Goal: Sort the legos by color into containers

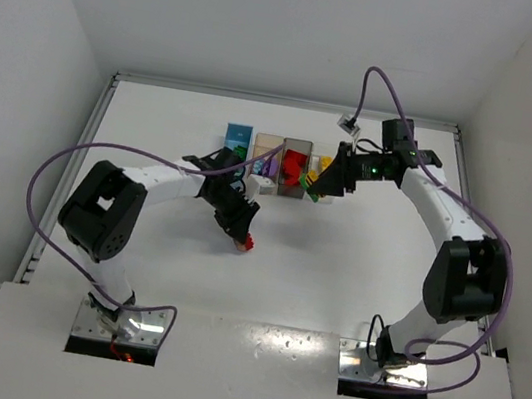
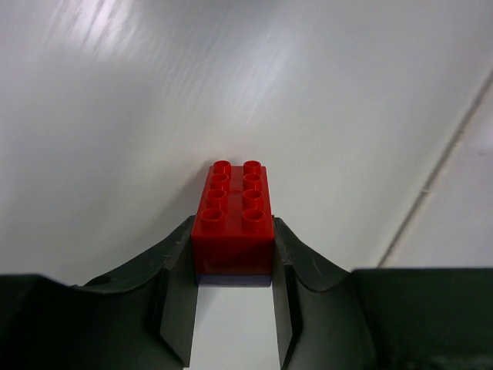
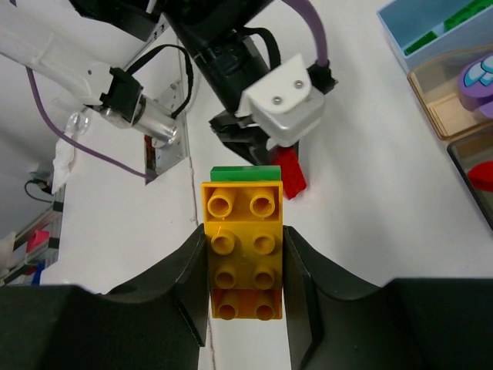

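Observation:
My left gripper (image 1: 241,230) is shut on a red lego (image 2: 233,212) with a thin purple layer under it, low over the table's middle; it also shows in the top view (image 1: 248,242). My right gripper (image 1: 325,185) is shut on a yellow lego (image 3: 245,247) stacked on a green lego (image 3: 246,174), held above the table in front of the bins. The blue bin (image 1: 239,136), tan bin (image 1: 267,149), dark grey bin (image 1: 294,169) and clear bin (image 1: 324,158) stand in a row at the back.
In the right wrist view the blue bin (image 3: 400,35) holds green pieces, the tan bin (image 3: 431,96) a purple piece (image 3: 479,77), the dark grey bin (image 3: 462,166) a red piece. The left gripper (image 3: 258,142) is to the left and in front of my yellow lego, and lower. White walls enclose the table.

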Robot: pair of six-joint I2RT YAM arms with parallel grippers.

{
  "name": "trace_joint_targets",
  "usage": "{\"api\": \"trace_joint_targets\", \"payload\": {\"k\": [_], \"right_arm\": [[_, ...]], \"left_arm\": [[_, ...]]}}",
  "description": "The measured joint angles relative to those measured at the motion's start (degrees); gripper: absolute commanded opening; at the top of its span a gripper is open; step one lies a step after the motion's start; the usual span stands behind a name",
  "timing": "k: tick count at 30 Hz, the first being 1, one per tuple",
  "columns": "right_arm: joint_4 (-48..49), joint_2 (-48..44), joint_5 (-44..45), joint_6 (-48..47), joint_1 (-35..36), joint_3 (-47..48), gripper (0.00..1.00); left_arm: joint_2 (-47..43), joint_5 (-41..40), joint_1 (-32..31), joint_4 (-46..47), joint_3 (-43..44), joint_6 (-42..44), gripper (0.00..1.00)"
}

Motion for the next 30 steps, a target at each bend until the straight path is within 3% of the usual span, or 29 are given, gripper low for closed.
{"api": "trace_joint_targets", "payload": {"k": [3, 5, 6, 7, 15, 23, 30], "right_arm": [[-0.57, -1.38, 0.52, 0.0, -0.63, -0.98, 0.02], [-0.94, -1.92, 0.57, -0.2, -0.96, -1.16, 0.02], [-1.01, -2.05, 0.59, -0.37, -1.2, -1.18, 0.02], [-1.14, -2.21, 0.59, -0.66, -1.27, -1.27, 0.02], [-2.14, -2.29, -0.92, -1.53, -1.49, -2.8, 0.02], [-2.01, -1.97, -5.97, -0.98, -0.5, -3.13, 0.02], [-1.11, -0.87, -8.59, -0.42, 2.25, -3.15, 0.02]], "left_arm": [[1.62, -3.56, -0.15, 0.79, -0.22, -1.07, 0.3], [1.62, -4.15, -0.37, 1.4, -0.02, -1.49, 0.47], [1.62, -4.15, -0.39, 1.68, 0.0, -1.4, 0.65], [1.62, -3.93, -0.26, 1.97, 0.0, -1.18, 0.76], [-0.63, 12.24, 4.28, 4.72, 1.95, -4.17, 0.81], [-1.62, 24.3, 5.29, 18.18, 13.29, -19.19, 0.81], [-1.62, 29.86, 5.33, 30.36, 14.16, -32.74, 0.81]]}}
